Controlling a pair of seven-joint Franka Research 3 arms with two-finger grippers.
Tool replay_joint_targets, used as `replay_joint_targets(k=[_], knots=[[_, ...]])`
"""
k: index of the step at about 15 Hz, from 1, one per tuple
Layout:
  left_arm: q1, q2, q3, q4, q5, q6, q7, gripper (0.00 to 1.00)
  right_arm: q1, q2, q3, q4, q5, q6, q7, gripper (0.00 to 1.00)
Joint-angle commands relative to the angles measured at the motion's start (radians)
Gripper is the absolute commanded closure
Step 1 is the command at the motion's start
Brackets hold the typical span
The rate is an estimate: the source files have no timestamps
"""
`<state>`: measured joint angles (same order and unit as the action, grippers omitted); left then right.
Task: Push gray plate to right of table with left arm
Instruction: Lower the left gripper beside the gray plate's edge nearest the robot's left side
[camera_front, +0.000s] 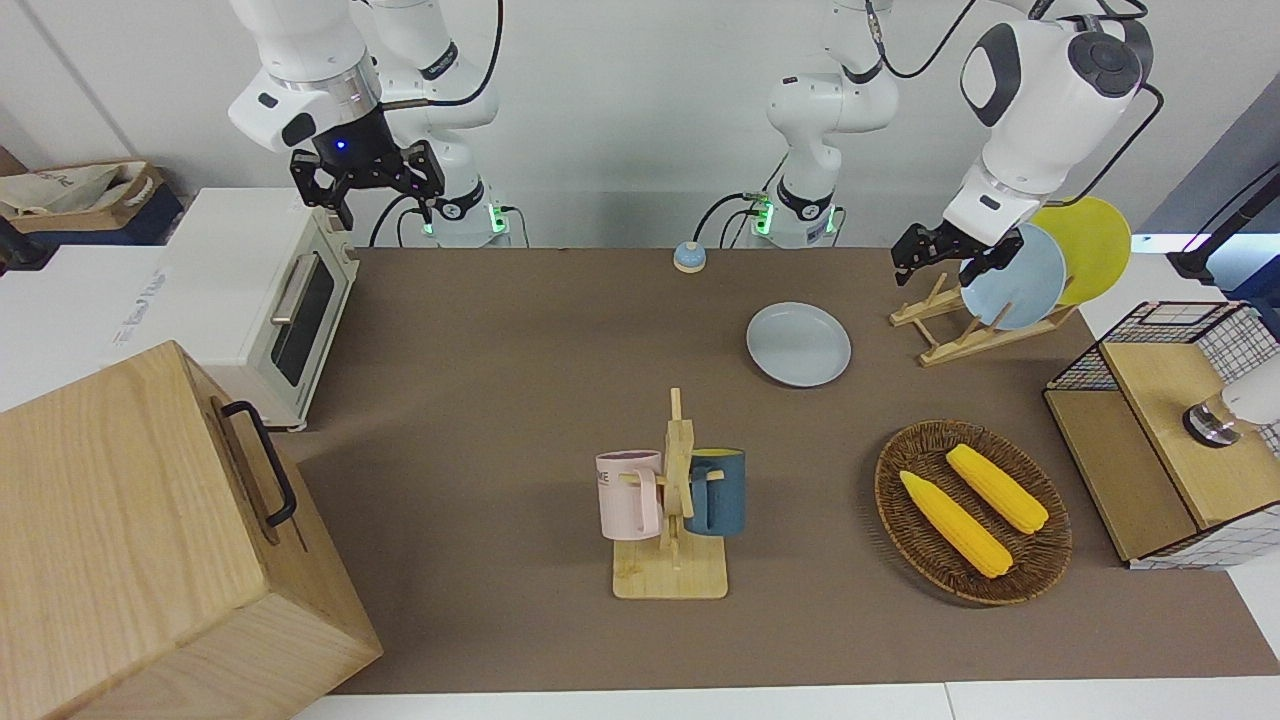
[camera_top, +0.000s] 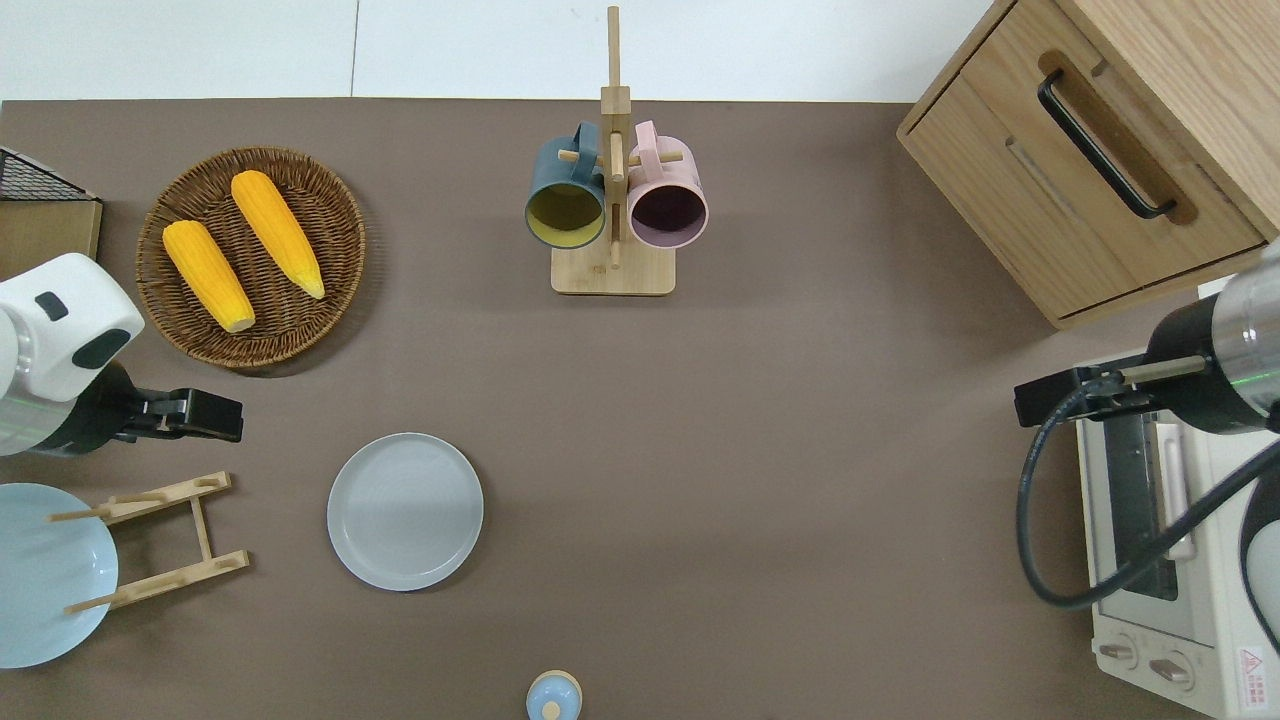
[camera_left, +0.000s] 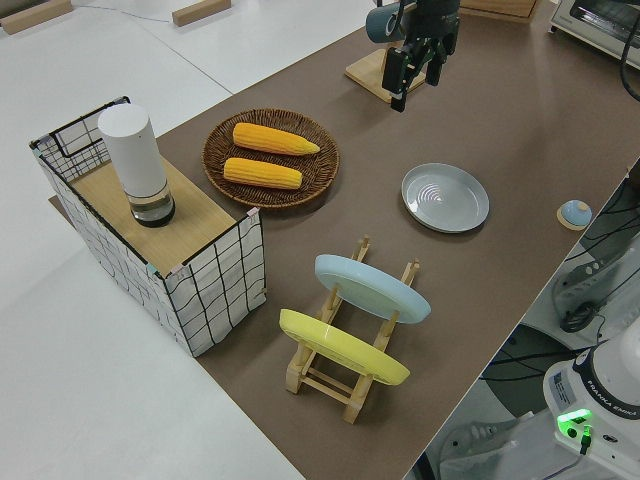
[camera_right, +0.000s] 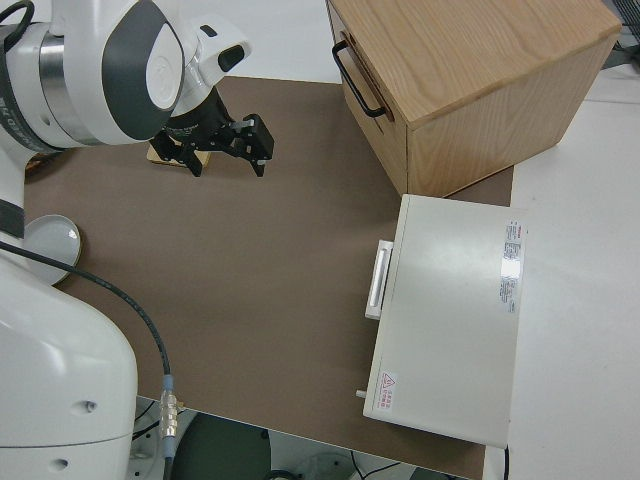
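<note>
The gray plate (camera_front: 798, 344) (camera_top: 405, 511) (camera_left: 445, 197) lies flat on the brown table (camera_top: 800, 450), toward the left arm's end. My left gripper (camera_front: 940, 258) (camera_top: 218, 416) (camera_left: 415, 72) hangs open and empty in the air. The overhead view puts it over bare table between the wicker basket and the wooden rack, off the plate's edge toward the left arm's end. The right arm is parked, its gripper (camera_front: 367, 190) (camera_right: 228, 152) open and empty.
A wooden rack (camera_front: 950, 335) holds a sky-blue plate (camera_front: 1015, 275) and a yellow plate (camera_front: 1090, 245). A wicker basket (camera_top: 250, 330) carries two corn cobs. Also here: a mug tree (camera_top: 612, 200), a small blue bell (camera_top: 553, 697), a wooden cabinet (camera_top: 1090, 150), a toaster oven (camera_top: 1160, 560) and a wire crate (camera_left: 160, 240).
</note>
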<state>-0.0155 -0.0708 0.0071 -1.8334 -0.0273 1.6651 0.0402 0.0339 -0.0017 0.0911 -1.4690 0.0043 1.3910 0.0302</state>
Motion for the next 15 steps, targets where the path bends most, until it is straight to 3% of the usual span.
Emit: replay_joint_targets(k=[1,8,15], knots=[[0.002,-0.113,-0.001,-0.194,-0.011,0.131,-0.008,0.01,-0.011,-0.008,0.006,-0.001,0.008,-0.012,-0.001,0.017],[-0.007,-0.202,-0.006,-0.438,-0.011,0.340,-0.011,0.01,-0.011,-0.008,0.006,-0.001,0.008,-0.012,-0.001,0.017],[-0.011,-0.245,-0.013,-0.628,-0.017,0.527,-0.023,0.01,-0.011,-0.008,0.006,0.001,0.008,-0.012,-0.001,0.017]])
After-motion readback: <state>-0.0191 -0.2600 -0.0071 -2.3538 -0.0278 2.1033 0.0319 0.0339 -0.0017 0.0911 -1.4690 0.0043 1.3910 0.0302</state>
